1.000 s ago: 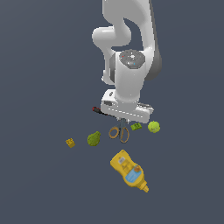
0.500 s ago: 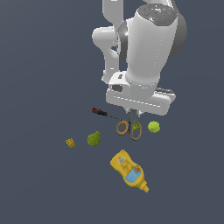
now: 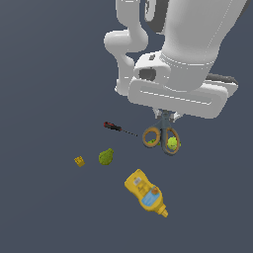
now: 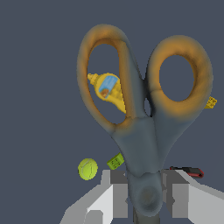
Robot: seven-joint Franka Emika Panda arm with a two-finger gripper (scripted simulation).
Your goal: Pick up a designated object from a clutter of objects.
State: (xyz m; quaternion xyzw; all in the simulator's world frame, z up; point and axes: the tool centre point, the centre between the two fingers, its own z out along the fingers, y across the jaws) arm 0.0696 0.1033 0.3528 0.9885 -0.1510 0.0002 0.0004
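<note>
Two orange loops of the scissors (image 3: 161, 138) hung high in the air, right under the big white arm. Half a second before, the scissors sat lower and looked smaller, so the arm had lifted them toward the camera. That looked like the picking-up part of the job was nearly done.

Going from the exterior view's left to its right, a tiny yellow brick (image 3: 79, 161) lay first, then the green pear (image 3: 105, 156), then the red-and-black screwdriver (image 3: 118, 128), then the yellow mustard bottle (image 3: 146, 193). All of them were down on the dark floor, well apart from the scissors. The green ball (image 3: 172, 143) showed through one loop.

In the wrist view, the gripper (image 4: 145, 192) pinched the grey part of the scissors near the joint, one finger on each side. A small green brick (image 4: 115, 162) sat near the ball.

The bottle had a blue label, but its writing was too blurry to read.
</note>
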